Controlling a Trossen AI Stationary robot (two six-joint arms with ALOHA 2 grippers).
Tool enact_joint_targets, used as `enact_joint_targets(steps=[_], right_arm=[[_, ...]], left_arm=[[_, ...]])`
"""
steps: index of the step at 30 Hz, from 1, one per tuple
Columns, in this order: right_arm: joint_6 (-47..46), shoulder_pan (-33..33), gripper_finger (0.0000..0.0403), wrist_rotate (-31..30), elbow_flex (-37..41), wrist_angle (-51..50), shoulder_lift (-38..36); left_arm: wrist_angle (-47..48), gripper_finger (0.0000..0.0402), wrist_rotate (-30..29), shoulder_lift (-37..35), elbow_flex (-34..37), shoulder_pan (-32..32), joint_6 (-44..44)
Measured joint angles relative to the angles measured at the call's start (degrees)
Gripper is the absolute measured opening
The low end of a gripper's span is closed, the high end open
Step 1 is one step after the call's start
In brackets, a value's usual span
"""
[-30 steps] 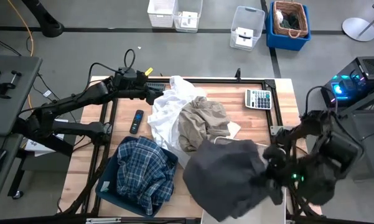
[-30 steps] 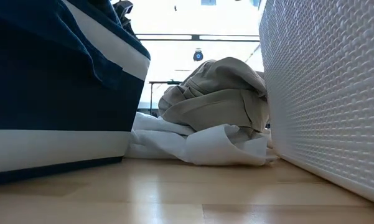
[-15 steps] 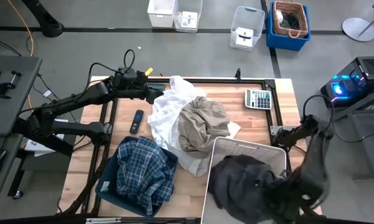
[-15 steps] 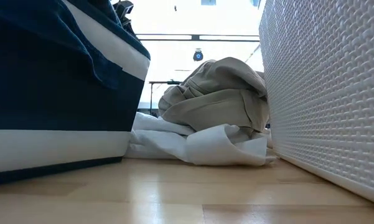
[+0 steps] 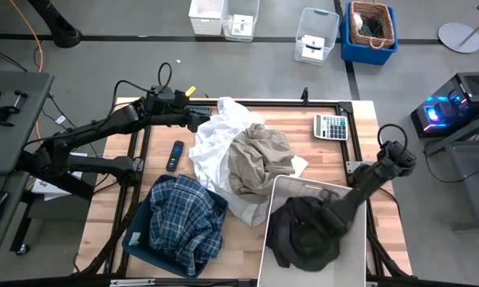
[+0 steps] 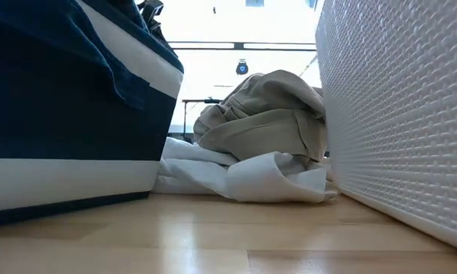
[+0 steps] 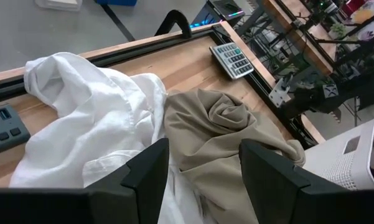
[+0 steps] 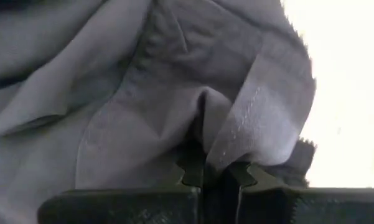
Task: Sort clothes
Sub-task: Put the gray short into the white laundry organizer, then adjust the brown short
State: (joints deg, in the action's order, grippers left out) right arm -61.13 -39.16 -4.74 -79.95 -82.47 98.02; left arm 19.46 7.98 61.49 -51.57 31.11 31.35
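Note:
The dark grey-black piece (image 5: 303, 235) lies bunched inside the white plastic bin (image 5: 311, 190) at the near right. My right gripper (image 5: 335, 217) is in the bin, shut on that piece (image 8: 143, 106). The plaid shirt (image 5: 185, 222) lies in the navy bin (image 5: 137, 237) at the near left. The beige piece (image 5: 259, 159) rests on the white piece (image 5: 217, 139) at mid-table; both also show in the low view, beige (image 6: 266, 122) above white (image 6: 243, 176). My left gripper (image 7: 199, 168) is open, hovering at the white piece's far-left side (image 5: 194, 121). My right gripper pinches a raised fold of the dark piece (image 8: 202, 134) between its two fingertips (image 8: 190, 167). It comes slanting down from the table's right side. The piece lies slack and bunched in the bin below and around the fingers.
A calculator (image 5: 331, 126) lies at the far right, and a black remote (image 5: 175, 154) lies left of the white piece. A grey power strip (image 7: 1, 124) lies at the far edge. In the low view the navy bin (image 6: 61, 114) and the white bin's wall (image 6: 395, 114) flank the clothes pile.
My right gripper has come down with the dark piece. The piece hung spread out high over the table's near right. It is now lowered into the white bin and bunched up. The gripper has stayed shut on it.

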Motion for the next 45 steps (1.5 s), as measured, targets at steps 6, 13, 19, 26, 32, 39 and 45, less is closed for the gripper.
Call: enact_joint_targets(steps=[6,13,19,26,32,39,45], right_arm=[[25.24,6.88,0.0005,-11.34,1.95,4.61,0.0],[39.14,11.63,0.0005,-17.58,2.05,5.83,0.0],[33.62,11.79,0.0024,-11.06,2.05,5.59,0.0],[24.93,10.82,0.0083,0.03,0.99,4.43,0.0],[22.36,9.33,0.0151,1.28,-8.75,-2.07,-0.04],[17.39,8.94,0.0213,-3.16,-30.26,-7.44,-0.79],[6.17,14.94,0.0218,-26.48,-45.96,-7.31,-1.01]], left_arm=[[0.04,0.0186,-0.02,0.0,-0.01,0.0,-0.18],[0.26,0.0186,-0.06,0.0,0.01,0.0,-0.48],[0.22,0.0186,-0.06,0.0,-0.01,0.0,-0.5],[0.19,0.0186,-0.04,0.0,0.0,-0.02,-0.52],[0.15,0.0186,-0.04,0.0,0.01,-0.02,-0.55],[-0.08,0.0186,3.35,0.0,-0.01,0.0,-0.58],[-0.18,0.0186,13.97,0.0,-0.01,-0.25,-5.9]])
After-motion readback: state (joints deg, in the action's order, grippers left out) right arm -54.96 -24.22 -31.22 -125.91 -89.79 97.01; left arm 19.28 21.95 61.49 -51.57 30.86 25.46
